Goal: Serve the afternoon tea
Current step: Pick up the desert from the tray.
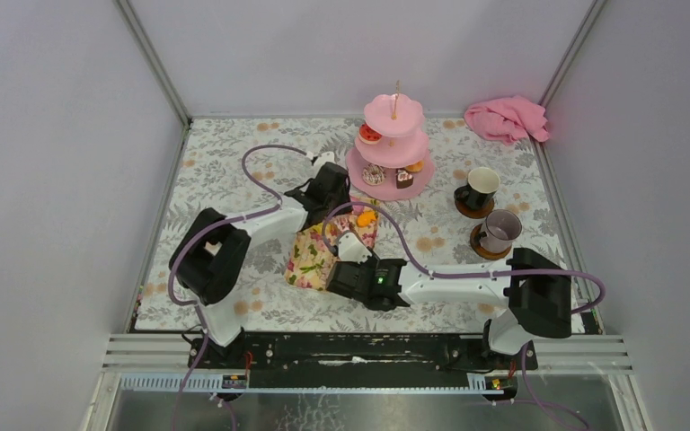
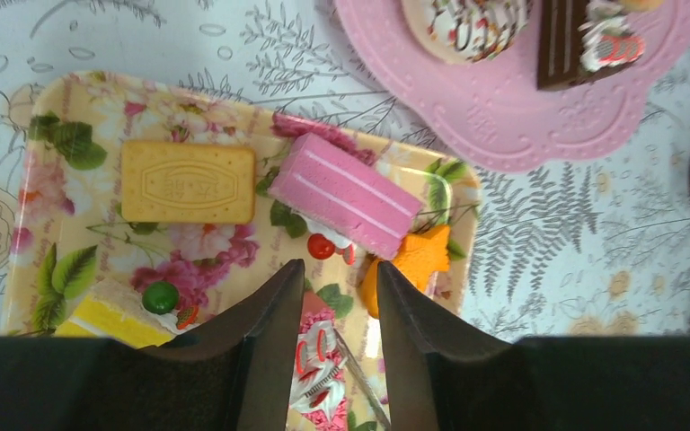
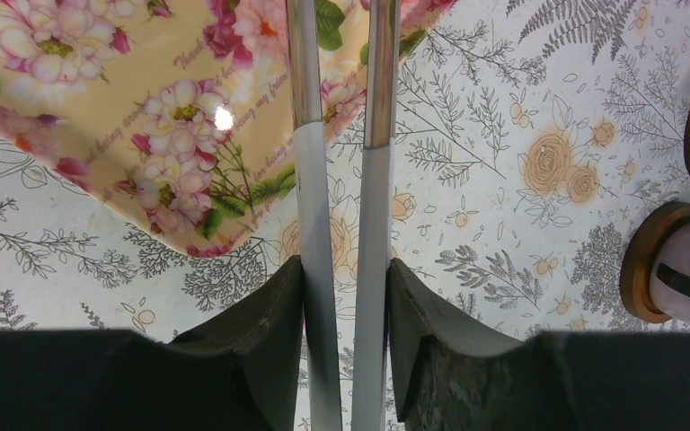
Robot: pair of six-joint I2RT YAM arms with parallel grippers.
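Floral tray [image 1: 308, 262], pink cloth [image 1: 506, 118], tongs [image 3: 316, 224]

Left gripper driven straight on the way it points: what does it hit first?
Probably the red-and-white cake, which sits between the fingers of the left gripper and lies on the floral tray. Depth is unclear in the wrist view.

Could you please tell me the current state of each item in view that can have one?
left fingers: narrowly parted over the floral tray; grip unclear.
right fingers: closed on the tongs.
black mug: upright on a coaster.
grey mug: upright on a coaster.
pink stand: upright, cakes on its lower two tiers.
floral tray: flat, holding several cakes.
pink cloth: crumpled in the far corner.
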